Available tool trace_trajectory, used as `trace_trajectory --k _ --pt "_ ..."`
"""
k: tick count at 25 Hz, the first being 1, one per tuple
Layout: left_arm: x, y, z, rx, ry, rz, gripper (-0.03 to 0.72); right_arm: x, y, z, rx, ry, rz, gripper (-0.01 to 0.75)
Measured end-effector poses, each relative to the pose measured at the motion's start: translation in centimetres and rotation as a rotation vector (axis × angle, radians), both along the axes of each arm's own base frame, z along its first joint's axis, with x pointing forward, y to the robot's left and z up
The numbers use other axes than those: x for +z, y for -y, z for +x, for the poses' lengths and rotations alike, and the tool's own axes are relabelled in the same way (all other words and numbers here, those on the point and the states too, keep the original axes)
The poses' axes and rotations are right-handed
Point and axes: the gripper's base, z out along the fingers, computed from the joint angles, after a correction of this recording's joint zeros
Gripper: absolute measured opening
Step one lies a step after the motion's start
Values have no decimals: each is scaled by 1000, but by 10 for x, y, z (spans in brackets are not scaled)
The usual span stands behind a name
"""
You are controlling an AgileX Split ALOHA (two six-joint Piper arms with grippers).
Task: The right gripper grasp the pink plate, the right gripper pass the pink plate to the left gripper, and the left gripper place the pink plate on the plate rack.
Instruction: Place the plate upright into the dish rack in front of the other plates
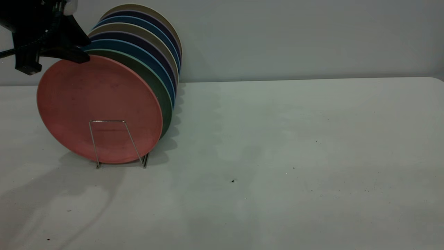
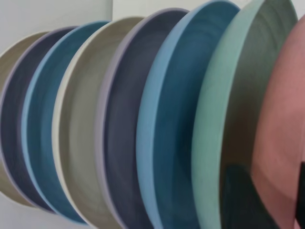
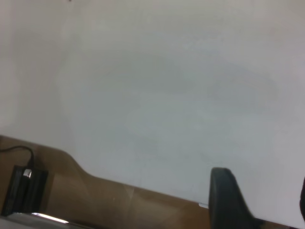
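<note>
The pink plate (image 1: 100, 100) stands on edge in the front slot of the plate rack (image 1: 107, 121), behind the rack's front wire loop. My left gripper (image 1: 78, 55) is at the plate's upper left rim, half open. In the left wrist view one black finger (image 2: 243, 200) sits between the pink plate (image 2: 286, 119) and the green plate (image 2: 214, 124), and the other shows at the frame's edge. My right gripper (image 3: 267, 200) appears only in its own wrist view, open and empty above the white table.
Behind the pink plate stand several more plates on edge: green (image 1: 158, 86), blue, purple and beige. The white table (image 1: 277, 156) stretches to the right of the rack. The right wrist view shows the table's edge, brown floor and a black box (image 3: 24, 188) with a cable.
</note>
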Motion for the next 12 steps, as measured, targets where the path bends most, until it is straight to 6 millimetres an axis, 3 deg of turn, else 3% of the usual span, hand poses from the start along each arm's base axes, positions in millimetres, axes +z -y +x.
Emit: trace_trajectory --k 12 --pt "14 2 -6 21 -6 -44 337 0 0 0 0 0 0 386"
